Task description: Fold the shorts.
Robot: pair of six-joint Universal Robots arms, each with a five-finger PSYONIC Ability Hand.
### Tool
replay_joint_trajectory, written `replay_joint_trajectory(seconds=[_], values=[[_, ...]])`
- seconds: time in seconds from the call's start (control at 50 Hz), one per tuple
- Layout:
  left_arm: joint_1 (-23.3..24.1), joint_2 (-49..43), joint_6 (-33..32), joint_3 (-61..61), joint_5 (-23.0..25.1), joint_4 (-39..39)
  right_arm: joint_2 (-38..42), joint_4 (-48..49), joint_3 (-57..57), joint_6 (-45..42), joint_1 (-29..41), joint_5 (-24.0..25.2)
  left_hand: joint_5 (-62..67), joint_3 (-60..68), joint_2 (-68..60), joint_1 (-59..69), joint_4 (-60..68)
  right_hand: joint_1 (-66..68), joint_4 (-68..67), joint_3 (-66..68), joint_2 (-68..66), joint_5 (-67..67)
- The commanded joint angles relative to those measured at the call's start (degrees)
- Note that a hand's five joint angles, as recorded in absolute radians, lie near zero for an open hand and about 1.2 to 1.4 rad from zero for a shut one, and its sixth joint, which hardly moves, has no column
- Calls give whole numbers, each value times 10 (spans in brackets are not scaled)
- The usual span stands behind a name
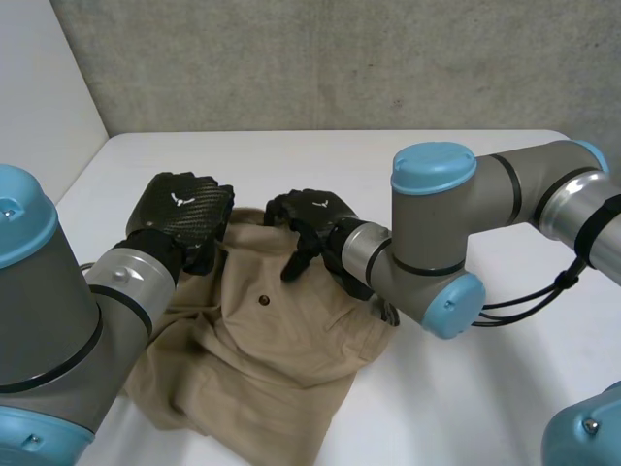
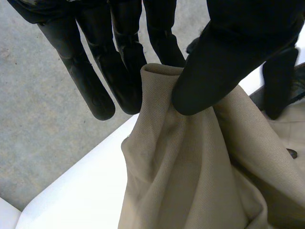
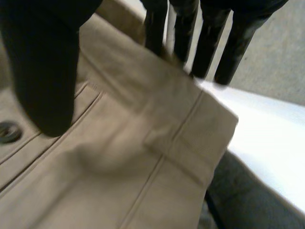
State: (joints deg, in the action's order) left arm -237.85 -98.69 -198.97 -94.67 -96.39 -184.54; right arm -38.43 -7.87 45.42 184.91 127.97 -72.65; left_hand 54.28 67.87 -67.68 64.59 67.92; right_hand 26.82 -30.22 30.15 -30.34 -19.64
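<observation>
I have the khaki shorts (image 1: 262, 359) lying rumpled on the white surface (image 1: 466, 388), left of centre and close to the robot's base. Their long axis runs away from me, with the waistband (image 3: 157, 90) at the far end and the legs pointing back toward the arms.

The left hand (image 1: 182, 216) is at the far left corner of the waistband. Its thumb (image 2: 214, 62) and fingers pinch a raised fold of cloth.

The right hand (image 1: 310, 221) sits further along the same far edge. Its fingers (image 3: 205, 47) are straight and spread, with the tips down just past the waistband. The thumb hangs over the fabric near a dark button (image 1: 264, 302), and I see no pinch there.
</observation>
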Motion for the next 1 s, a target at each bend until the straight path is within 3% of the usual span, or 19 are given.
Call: replay_joint_trajectory(seconds=[0.02,0.14,0.22,0.28,0.4,0.48,0.7,0.88,1.0], values=[[-6,-18,-1,20,3,-21,27,22,-30,-5,9,-35,127,91,-93,124,91,532,-498,498,-497,-504],[-21,-59,-4,98,2,-66,42,27,-85,-46,8,-44,139,103,-105,136,103,532,-498,498,-497,-504],[-37,-87,-30,184,3,-113,28,57,-144,-137,-3,-93,147,111,-113,144,111,532,-498,498,-497,-504],[-36,-100,-62,256,2,-173,-28,139,-156,-204,-15,-129,151,115,-117,148,114,532,-498,498,-497,-504],[-23,-98,-109,323,-1,-338,-150,360,-95,-277,-28,-134,151,115,-117,148,114,532,-498,498,-497,-504],[-6,-78,-112,327,0,-421,-197,378,-67,-281,-39,-131,151,115,-117,148,114,532,-498,498,-497,-504],[63,-48,-112,159,-6,-358,-270,280,97,-284,-52,-102,122,86,-88,119,86,532,-498,498,-497,-504],[84,-62,-109,-74,-86,-339,-267,180,302,-298,-53,-78,73,38,-39,70,37,532,-498,498,-497,-504],[119,-96,-107,-121,-121,-309,-271,156,398,-331,-69,-78,15,-21,19,11,-22,532,-498,498,-497,-504]])
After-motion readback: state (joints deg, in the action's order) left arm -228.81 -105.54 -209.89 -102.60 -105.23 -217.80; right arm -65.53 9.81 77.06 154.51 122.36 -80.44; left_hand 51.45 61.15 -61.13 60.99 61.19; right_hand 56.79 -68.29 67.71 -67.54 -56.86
